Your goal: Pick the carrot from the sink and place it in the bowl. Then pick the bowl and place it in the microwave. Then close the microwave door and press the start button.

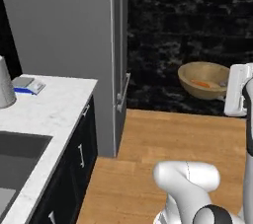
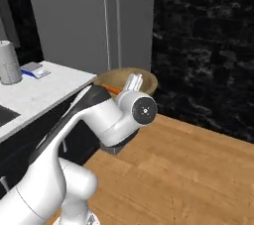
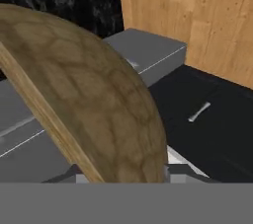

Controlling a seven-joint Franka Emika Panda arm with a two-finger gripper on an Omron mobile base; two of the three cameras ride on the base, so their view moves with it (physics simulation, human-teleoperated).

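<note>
While held aloft over the wooden floor [image 1: 163,139], right of the counter [image 1: 47,104], the bowl [image 1: 202,80] carries the carrot [image 1: 201,84], long axis left-right; the gripper [image 1: 236,90] fingers clamp the bowl's near rim.

White glossy arm links [image 2: 59,169] seen, rounded and tubular, smooth shell. Dark grey sleeve [image 2: 74,115] noted along upper link in right base view. Round white joint cap [image 2: 145,110] marked with dark ring and small centre dot. Dark round joint [image 1: 213,215] seen at base. Flat white boxy hand housing [image 1: 237,90] with rounded corners noted in left base view.
</note>
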